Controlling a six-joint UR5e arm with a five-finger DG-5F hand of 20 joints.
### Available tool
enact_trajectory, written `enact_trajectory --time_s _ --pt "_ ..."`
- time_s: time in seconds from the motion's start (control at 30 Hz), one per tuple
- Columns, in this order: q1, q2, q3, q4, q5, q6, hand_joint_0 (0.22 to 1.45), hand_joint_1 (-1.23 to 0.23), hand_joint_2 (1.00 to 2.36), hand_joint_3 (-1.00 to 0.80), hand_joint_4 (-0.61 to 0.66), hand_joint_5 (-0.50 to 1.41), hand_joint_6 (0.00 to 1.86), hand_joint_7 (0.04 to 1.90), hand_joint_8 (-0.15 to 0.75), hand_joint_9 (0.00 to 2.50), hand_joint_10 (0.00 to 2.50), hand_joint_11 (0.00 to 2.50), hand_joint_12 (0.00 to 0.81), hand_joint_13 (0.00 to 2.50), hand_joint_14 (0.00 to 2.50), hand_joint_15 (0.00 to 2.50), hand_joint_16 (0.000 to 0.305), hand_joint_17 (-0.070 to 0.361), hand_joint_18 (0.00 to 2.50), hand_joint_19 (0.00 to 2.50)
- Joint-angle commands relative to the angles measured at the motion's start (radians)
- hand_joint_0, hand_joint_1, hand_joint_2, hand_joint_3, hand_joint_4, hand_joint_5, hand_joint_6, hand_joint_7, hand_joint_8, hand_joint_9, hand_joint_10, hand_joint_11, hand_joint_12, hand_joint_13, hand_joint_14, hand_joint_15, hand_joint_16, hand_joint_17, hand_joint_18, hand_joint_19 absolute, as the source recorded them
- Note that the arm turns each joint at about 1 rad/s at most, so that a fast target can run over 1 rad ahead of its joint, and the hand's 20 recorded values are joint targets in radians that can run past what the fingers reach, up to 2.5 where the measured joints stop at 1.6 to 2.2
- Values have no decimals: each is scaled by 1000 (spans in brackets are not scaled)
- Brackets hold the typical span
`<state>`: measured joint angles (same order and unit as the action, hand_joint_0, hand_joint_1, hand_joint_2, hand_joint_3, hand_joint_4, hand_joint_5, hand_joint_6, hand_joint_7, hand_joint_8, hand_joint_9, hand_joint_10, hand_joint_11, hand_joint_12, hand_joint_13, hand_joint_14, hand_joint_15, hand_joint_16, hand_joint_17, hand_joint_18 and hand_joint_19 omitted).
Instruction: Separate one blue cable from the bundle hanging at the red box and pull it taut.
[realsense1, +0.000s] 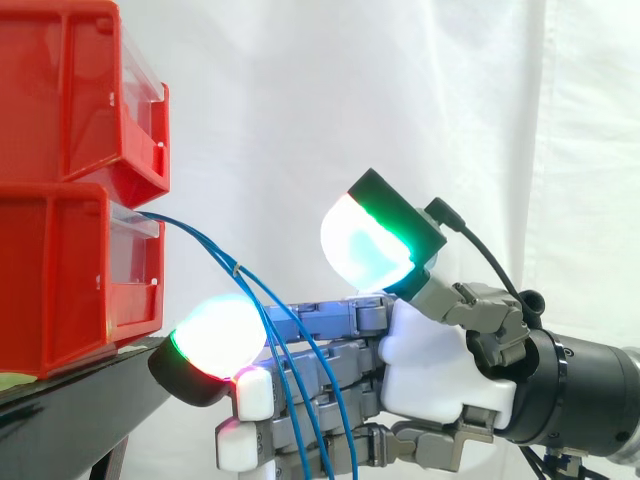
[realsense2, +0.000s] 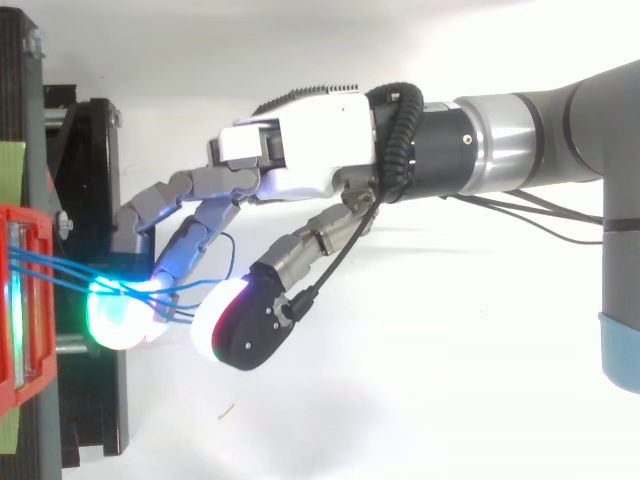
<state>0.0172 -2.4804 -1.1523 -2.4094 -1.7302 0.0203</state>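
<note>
Though draped in soft folds, fills the whole background as a plain white curtain (realsense1: 280, 100). Comes in from the right as a smooth grey arm (realsense2: 540, 140), round and matt, with a black collar at the wrist. Stand stacked at the left as two red bins (realsense1: 50, 280) of glossy moulded plastic, boxy, with clear front panels. Rest on a black stand (realsense1: 90, 390) with a flat, hard edge.

Ends the arm in a hand (realsense1: 430, 370) with a white, blocky palm shell. Reach toward the bins as grey jointed metal fingers (realsense1: 330, 318), nearly straight and spread apart, clamped on nothing. Lifts well clear above them as a thumb (realsense1: 370, 245). Glow white and green on thick rounded pads (realsense1: 215, 335), with a touch of red at the rim and black caps behind.

Leave the lower bin's front as thin blue cables (realsense1: 225, 258), smooth and round. Gathered by a small pale tie (realsense1: 237, 268) between bin and fingers. Slope down and to the right, then cross the fingers and drop past them. Touch the fingers; cannot tell whether threaded between them or lying on the near side. Seen from above, run from the bin to the green-lit fingertip, with one loop curling beside a finger.
</note>
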Motion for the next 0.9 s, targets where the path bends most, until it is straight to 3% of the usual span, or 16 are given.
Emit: enact_trajectory --time_s 0.0,0.43,0.5,0.87 --pt "1 0 0 18 -2 -10 594 -594 1000 -500 252 -156 503 918 275 831 11 413 319 747 10 277 30 67 630 321" --pt "-11 0 -1 12 -2 -31 592 -596 1001 -500 259 -154 503 926 276 834 11 418 317 758 10 279 30 68 643 329" --pt "-13 0 -1 12 -2 -34 596 -487 1001 -485 246 -154 503 929 272 835 14 413 316 755 10 286 30 68 641 347" --pt "-16 0 -1 7 -2 -36 621 -394 1003 -443 230 -149 503 926 273 835 11 413 317 751 12 293 31 69 630 365"
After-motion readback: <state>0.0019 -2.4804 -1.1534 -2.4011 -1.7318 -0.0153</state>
